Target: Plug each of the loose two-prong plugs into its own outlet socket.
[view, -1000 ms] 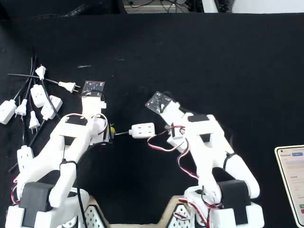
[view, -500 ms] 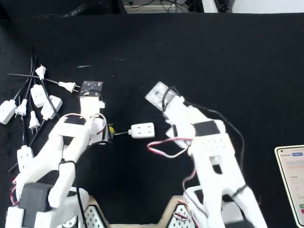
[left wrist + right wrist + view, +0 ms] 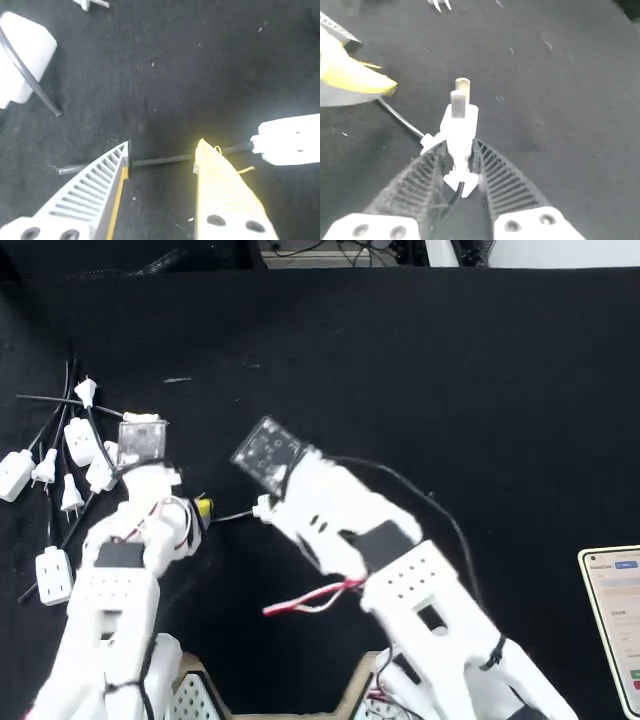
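A black cloth table [image 3: 480, 390] holds a tangle of white plugs and sockets [image 3: 70, 455] on black cords, unjoined, at its left side. The left gripper [image 3: 162, 145], jaws spread wide, straddles a thin black cord [image 3: 160, 160] leading to a white outlet socket [image 3: 290, 140]; the right gripper [image 3: 459, 146] clamps a white two-prong plug [image 3: 461, 117] nearby, not yet inserted.
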Tool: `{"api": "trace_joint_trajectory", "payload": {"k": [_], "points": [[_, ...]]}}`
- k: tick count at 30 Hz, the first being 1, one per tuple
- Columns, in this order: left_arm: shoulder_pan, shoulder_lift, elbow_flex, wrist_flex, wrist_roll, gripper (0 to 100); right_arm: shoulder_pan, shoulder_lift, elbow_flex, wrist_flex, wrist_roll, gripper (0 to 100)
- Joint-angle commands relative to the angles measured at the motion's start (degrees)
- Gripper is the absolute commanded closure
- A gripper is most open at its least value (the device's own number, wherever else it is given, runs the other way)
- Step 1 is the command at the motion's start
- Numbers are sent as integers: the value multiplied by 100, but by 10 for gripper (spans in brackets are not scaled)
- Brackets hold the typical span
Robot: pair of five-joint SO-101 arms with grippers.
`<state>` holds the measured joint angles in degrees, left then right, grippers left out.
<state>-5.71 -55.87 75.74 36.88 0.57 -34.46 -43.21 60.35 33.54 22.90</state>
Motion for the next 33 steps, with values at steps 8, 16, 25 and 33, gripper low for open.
{"api": "trace_joint_trajectory", "payload": {"k": [8, 16, 25, 33], "points": [[-66, -2022, 514, -26, 202, 784, -211, -189, 1376, -2242, -158, 988], [-13, -3877, 699, 870, 844, 784, -220, -171, 1420, -2365, -176, 988], [-13, -4756, 673, 1345, 853, 784, -229, 1200, 998, -2927, -176, 988], [356, -4862, 884, 1029, 835, 784, -369, 2123, 374, -2971, -176, 988]]}}
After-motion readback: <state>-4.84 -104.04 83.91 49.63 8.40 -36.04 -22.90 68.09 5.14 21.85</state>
